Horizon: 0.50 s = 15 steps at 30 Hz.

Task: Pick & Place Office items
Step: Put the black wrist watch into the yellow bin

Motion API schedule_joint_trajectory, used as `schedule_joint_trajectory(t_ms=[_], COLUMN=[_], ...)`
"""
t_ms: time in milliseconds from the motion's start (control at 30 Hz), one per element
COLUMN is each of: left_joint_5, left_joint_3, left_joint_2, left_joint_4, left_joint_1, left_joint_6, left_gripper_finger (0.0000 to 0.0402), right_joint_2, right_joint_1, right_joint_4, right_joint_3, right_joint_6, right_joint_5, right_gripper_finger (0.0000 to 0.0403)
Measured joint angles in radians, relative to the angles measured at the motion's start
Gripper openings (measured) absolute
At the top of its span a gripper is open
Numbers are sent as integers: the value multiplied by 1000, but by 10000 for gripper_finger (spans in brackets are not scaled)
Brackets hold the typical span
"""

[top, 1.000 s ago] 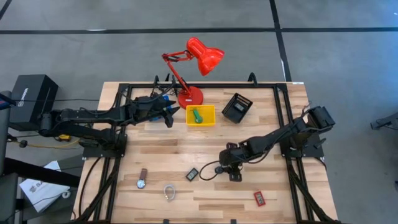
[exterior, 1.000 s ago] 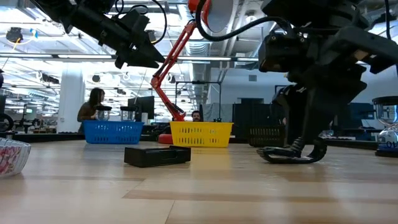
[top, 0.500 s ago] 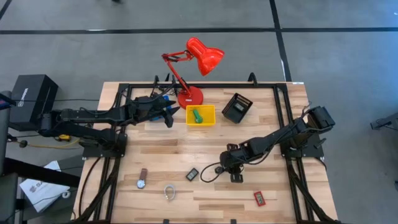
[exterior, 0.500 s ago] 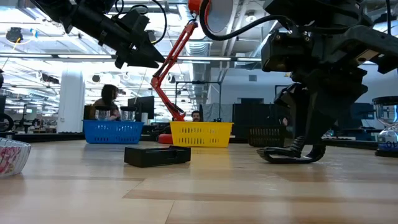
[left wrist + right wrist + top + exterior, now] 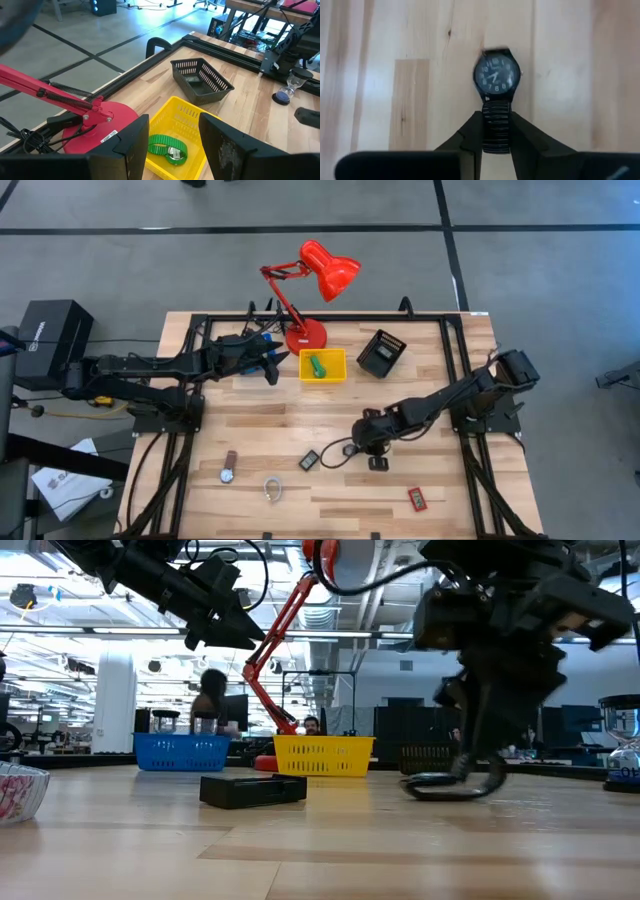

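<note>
My right gripper (image 5: 363,444) is low over the middle of the table, shut on a black wristwatch (image 5: 496,75) with a dark dial and a ribbed band. My left gripper (image 5: 272,366) hangs open and empty at the far left, beside the yellow tray (image 5: 336,375), which holds a green item (image 5: 167,150). On the near part of the table lie a small black gadget (image 5: 310,461), a brown-strapped watch (image 5: 229,469), a clear ring (image 5: 272,488) and a small red rectangle (image 5: 417,499). My right gripper pinches the black watch's ribbed band (image 5: 496,117) between its two fingers (image 5: 472,135), just behind the dial. The fingers come from above, slanting toward the table's left, and lie along the band. The band's loop (image 5: 440,790) rests on the table below the gripper.
A red desk lamp (image 5: 305,335) stands at the far edge, between the blue tray (image 5: 182,752) and the yellow one. A black tray (image 5: 381,353) sits right of the yellow tray. An hourglass (image 5: 287,92) stands near the right arm's base. Bare wood lies along the near right.
My right gripper has shifted a little toward the table's left and tipped, now shut on the black watch. The watch's band loop has slid along the table with it.
</note>
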<state>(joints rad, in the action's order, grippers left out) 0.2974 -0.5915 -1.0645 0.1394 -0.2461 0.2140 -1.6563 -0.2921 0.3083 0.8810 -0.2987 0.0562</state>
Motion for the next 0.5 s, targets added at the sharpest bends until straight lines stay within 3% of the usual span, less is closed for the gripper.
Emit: schedule_joint_trajectory(t_ms=[133, 267, 367, 500], left_joint_5=[0, 0, 0, 0], left_joint_3=[0, 0, 0, 0], left_joint_2=[0, 0, 0, 0], left_joint_4=[0, 10, 20, 22], left_joint_1=[0, 0, 0, 0], left_joint_6=[0, 0, 0, 0], left_gripper_finger=[167, 167, 167, 167], right_joint_2=[37, 82, 96, 77], right_joint_1=[56, 150, 247, 387], right_joint_4=[55, 63, 7, -91], right_joint_3=[60, 138, 178, 209], right_joint_6=[98, 242, 345, 409], right_joint_5=[-14, -106, -162, -159], right_gripper_finger=[63, 63, 63, 63])
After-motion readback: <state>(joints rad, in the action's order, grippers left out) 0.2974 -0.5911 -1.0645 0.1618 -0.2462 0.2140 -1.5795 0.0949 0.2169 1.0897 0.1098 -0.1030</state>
